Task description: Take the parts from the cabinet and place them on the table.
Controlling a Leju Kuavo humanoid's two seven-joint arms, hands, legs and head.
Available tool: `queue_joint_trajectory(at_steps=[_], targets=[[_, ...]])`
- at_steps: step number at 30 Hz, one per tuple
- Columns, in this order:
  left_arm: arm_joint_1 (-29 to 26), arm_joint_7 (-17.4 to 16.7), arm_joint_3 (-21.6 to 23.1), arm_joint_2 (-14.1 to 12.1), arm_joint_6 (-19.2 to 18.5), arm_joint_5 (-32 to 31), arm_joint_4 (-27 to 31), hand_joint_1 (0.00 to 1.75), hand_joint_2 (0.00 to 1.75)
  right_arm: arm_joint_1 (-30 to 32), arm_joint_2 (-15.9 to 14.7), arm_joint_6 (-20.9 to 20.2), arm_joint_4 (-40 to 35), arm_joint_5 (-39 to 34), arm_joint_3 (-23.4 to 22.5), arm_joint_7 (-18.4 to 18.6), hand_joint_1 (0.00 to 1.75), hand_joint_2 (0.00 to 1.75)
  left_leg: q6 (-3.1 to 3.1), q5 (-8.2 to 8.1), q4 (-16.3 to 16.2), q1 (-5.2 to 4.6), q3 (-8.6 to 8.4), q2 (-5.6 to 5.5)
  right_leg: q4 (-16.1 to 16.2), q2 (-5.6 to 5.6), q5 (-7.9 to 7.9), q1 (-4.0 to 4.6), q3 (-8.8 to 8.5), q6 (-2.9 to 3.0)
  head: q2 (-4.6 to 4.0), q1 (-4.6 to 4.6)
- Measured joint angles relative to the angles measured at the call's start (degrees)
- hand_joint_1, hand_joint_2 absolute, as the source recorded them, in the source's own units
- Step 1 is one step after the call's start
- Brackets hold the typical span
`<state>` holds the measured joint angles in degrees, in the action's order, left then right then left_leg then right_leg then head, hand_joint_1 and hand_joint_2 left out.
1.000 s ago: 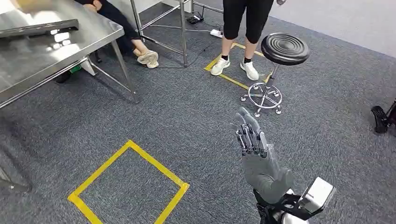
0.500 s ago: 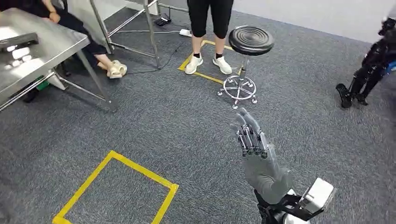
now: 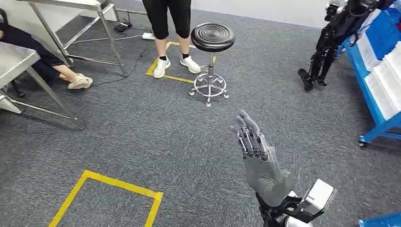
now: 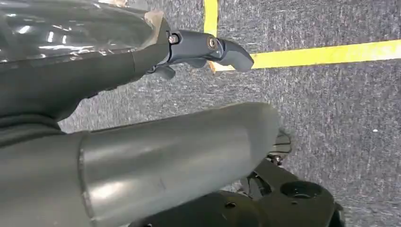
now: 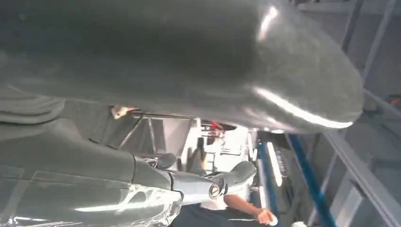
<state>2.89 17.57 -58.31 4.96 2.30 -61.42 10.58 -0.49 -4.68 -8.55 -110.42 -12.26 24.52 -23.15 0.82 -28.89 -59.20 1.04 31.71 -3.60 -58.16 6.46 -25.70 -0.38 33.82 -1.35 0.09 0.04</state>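
I see the blue cabinet (image 3: 378,71) at the carpet's right edge, its parts too small to make out; the table (image 3: 16,61) sits far left. My worry: the stool (image 3: 212,42) and a person (image 3: 168,28) stand between. Right hand (image 3: 257,156) is raised, fingers straight, empty; left hand (image 4: 142,94) holds nothing.

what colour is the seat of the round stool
Black, with ridged concentric rings; the stool seat shows best in the head view.

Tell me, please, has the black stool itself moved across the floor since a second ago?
No. The stool keeps its place beside the yellow tape square; the camera turned.
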Motion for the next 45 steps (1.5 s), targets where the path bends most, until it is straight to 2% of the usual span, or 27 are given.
queue_joint_trajectory(at_steps=[2,4,6,8,9,11,12,13,17,18,20,22,23,24,26,27,28,29,33,34,35,37,39,42,43,44,45], targets=[[0.37,0.11,0.0,0.09,0.0,0.0,0.0,0.0,0.0,-0.13,0.0,0.15,0.04,-0.04,-0.02,0.02,0.0,0.0,0.95,0.56,0.49,-0.09,-0.15,1.21,0.2,1.1,0.31,-0.21,0.96,-0.79,0.0,0.02],[0.46,0.24,0.0,0.07,0.13,-0.13,0.02,0.0,0.0,-0.45,-0.02,0.13,0.04,-0.06,-0.11,0.02,0.0,0.0,1.73,0.78,0.85,0.04,-0.27,2.57,-3.27,-3.68,-1.48,0.02,2.38,-0.64,0.0,0.37],[0.28,0.22,0.0,0.0,0.39,-0.15,0.02,0.0,0.0,-0.65,-0.02,0.13,0.2,-0.06,-0.11,0.02,0.0,0.0,1.94,0.71,0.85,-0.16,-0.22,4.26,-12.1,-5.38,-5.14,-0.2,6.76,-0.35,0.0,0.5],[0.24,0.09,0.0,-0.11,0.81,-0.15,0.02,0.0,0.0,-0.17,-0.04,0.17,0.46,-0.06,-0.13,0.02,0.0,0.0,2.01,0.63,0.83,-0.23,-0.13,5.86,-18.21,-5.77,-6.67,-0.46,9.78,-0.87,-0.02,0.55],[0.24,0.09,0.0,-0.13,0.81,-0.33,0.02,0.0,0.0,0.2,-0.07,0.28,0.53,-0.02,-0.13,0.0,0.0,0.0,1.97,0.58,0.82,-0.23,-0.15,6.61,-16.96,-5.91,-5.93,-0.63,9.16,-1.42,0.0,0.55],[0.25,0.07,0.04,-0.11,0.85,-0.42,0.02,0.0,0.0,0.54,-0.07,0.48,0.52,0.28,-0.13,-0.11,0.0,0.0,1.64,0.36,0.82,-0.21,-0.41,7.86,-8.18,-6.99,-2.68,-0.89,4.3,-2.54,0.0,0.52],[0.25,0.04,0.07,-0.11,0.85,-0.42,0.02,0.0,0.0,0.55,-0.07,0.52,0.5,0.28,-0.13,-0.13,0.0,0.0,1.36,0.17,0.81,-0.24,-0.7,8.46,-2.48,-9.12,-1.01,-0.88,1.03,-2.85,0.0,0.59],[0.24,0.02,0.04,-0.2,0.87,-0.44,0.04,0.0,0.0,0.45,-0.07,0.65,0.52,0.31,-0.13,-0.13,0.0,0.0,0.94,-0.15,0.77,-0.72,-0.87,8.87,-0.24,-12.06,-0.92,-0.49,-0.04,-2.3,0.0,0.57],[0.45,0.28,0.11,-0.09,1.16,-0.46,0.04,0.0,0.0,0.37,-0.07,0.74,0.5,0.37,-0.35,-0.13,0.0,0.0,-0.15,-0.44,1.24,-0.7,-1.74,11.32,-0.02,-8.99,-0.45,0.16,0.01,-0.91,0.0,0.35],[0.5,0.41,0.13,-0.02,1.31,-0.46,0.04,0.0,0.0,0.3,-0.02,0.74,0.48,0.39,-0.35,-0.13,0.0,0.0,-0.63,-0.93,0.96,-0.32,-1.52,11.16,0.43,-8.12,-0.07,-1.15,-0.32,-0.24,0.0,0.27],[0.61,0.72,0.13,0.02,1.55,-0.46,0.04,0.0,0.0,0.11,0.04,0.72,0.48,0.39,-0.39,-0.17,0.0,0.0,-0.77,-4.67,-4.57,-0.05,0.64,5.4,0.45,-7.02,-0.05,-1.04,-0.33,0.65,0.0,-0.13],[0.31,0.87,0.15,0.13,1.73,-0.46,0.04,0.0,0.0,0.2,0.15,0.52,0.5,0.37,-0.39,-0.17,0.0,0.0,-0.91,-9.0,-14.39,-0.04,5.46,3.59,0.43,-5.58,-0.05,-0.86,-0.23,0.99,0.0,-0.24],[0.14,0.9,0.15,0.11,1.77,-0.46,0.04,0.0,0.0,0.33,0.2,0.44,0.55,0.37,-0.39,-0.17,0.0,0.0,-0.94,-9.44,-17.16,-0.04,7.11,3.42,0.41,-4.76,-0.05,-0.72,-0.23,0.98,0.0,-0.33],[0.05,0.9,0.15,0.11,1.81,-0.46,0.04,0.0,0.0,0.43,0.22,0.28,0.55,0.39,-0.39,-0.17,0.0,0.0,-0.92,-8.42,-17.07,-0.03,7.43,3.42,0.39,-3.91,-0.05,-0.69,-0.29,0.97,0.0,-0.24],[0.07,0.9,0.15,0.09,1.84,-0.46,0.04,0.0,0.0,0.47,0.28,0.24,0.59,0.37,-0.37,-0.15,0.0,0.0,-0.88,-3.25,-9.94,0.27,4.51,3.16,0.28,-2.25,-0.05,-0.72,-0.54,0.92,0.0,-0.29],[0.1,0.92,0.15,0.09,1.95,-0.46,0.04,0.0,0.0,0.46,0.28,0.2,0.59,0.39,-0.39,-0.17,0.0,0.0,-0.97,-0.53,-4.67,0.64,2.09,2.04,0.17,-1.48,-0.08,-0.76,-0.64,0.88,-0.02,-0.33],[0.09,0.94,0.15,0.09,2.01,-0.48,0.04,0.0,0.0,0.46,0.28,0.17,0.61,0.39,-0.39,-0.15,0.0,0.0,-1.12,0.2,-1.33,1.23,0.73,-1.38,-0.02,-0.93,-0.18,-0.75,-0.42,0.59,0.0,-0.28],[0.08,0.98,0.15,0.22,2.05,-0.48,0.04,0.0,0.0,0.21,0.24,0.15,0.61,0.39,-0.39,-0.11,0.0,0.0,-1.3,-0.37,-0.03,1.27,0.33,-2.86,-0.77,-0.28,-0.35,0.1,0.14,0.1,0.0,-0.11],[0.2,1.03,0.15,0.29,2.08,-0.48,0.04,0.0,0.0,0.37,0.2,0.09,0.61,0.44,-0.44,-0.09,0.0,0.0,0.58,0.2,0.22,0.78,-0.21,0.5,-0.3,1.89,0.34,-0.56,1.39,-1.63,0.0,-0.02],[0.28,1.05,0.15,0.22,2.1,-0.48,0.07,0.0,0.0,0.41,0.17,0.09,0.61,0.44,-0.48,-0.09,0.0,0.0,0.94,0.35,0.42,0.52,-0.4,1.12,-1.61,-2.01,-0.31,-0.47,2.06,-1.48,0.0,-0.02],[0.24,1.05,0.15,0.18,2.1,-0.48,0.09,0.0,0.0,0.19,0.17,0.09,0.61,0.46,-0.48,-0.09,0.0,0.0,1.43,0.35,0.42,0.44,-0.39,2.05,-4.91,-4.39,-1.94,-0.2,3.73,-1.15,0.0,0.42],[0.04,1.03,0.13,0.13,2.1,-0.46,0.09,0.0,0.0,0.24,0.17,0.09,0.61,0.42,-0.46,-0.09,0.0,0.0,1.64,0.21,0.41,-0.03,-0.37,3.92,-14.22,-5.65,-5.48,-0.39,8.5,-0.73,0.0,0.42],[0.03,1.05,0.11,0.02,2.08,-0.46,0.09,0.0,0.0,0.27,0.17,0.06,0.85,0.42,-0.46,-0.09,0.0,0.0,1.72,0.08,0.39,-0.21,-0.4,5.68,-18.25,-5.83,-6.0,-0.58,10.63,-1.24,0.0,0.42],[0.18,1.07,0.13,0.07,2.08,-0.48,0.09,0.0,0.0,0.25,0.15,0.04,0.94,0.39,-0.5,-0.09,0.0,0.0,1.33,-0.32,0.38,-0.19,-0.8,7.66,-5.75,-7.34,-1.34,-0.72,3.87,-2.73,0.0,0.44],[0.17,1.07,0.13,0.07,2.08,-0.48,0.09,0.0,0.0,0.24,0.17,0.02,0.94,0.39,-0.5,-0.09,0.0,0.0,1.05,-0.55,0.37,-0.27,-1.14,8.12,-0.69,-10.16,-0.24,-0.67,1.01,-2.62,0.0,0.48],[0.13,1.05,0.13,0.02,2.1,-0.5,0.11,0.0,0.0,0.23,0.2,0.02,0.96,0.39,-0.48,0.0,0.0,0.0,0.55,-0.96,0.38,-0.81,-1.2,8.56,-0.69,-11.16,-0.03,0.04,0.56,-2.15,0.0,0.39],[0.12,1.03,0.13,0.0,2.1,-0.57,0.11,0.0,0.0,0.21,0.22,-0.04,0.96,0.37,-0.5,-0.04,0.0,0.0,0.25,-1.1,0.46,-0.7,-1.51,8.89,-0.62,-10.21,0.05,0.11,0.77,-1.51,0.0,0.31]])
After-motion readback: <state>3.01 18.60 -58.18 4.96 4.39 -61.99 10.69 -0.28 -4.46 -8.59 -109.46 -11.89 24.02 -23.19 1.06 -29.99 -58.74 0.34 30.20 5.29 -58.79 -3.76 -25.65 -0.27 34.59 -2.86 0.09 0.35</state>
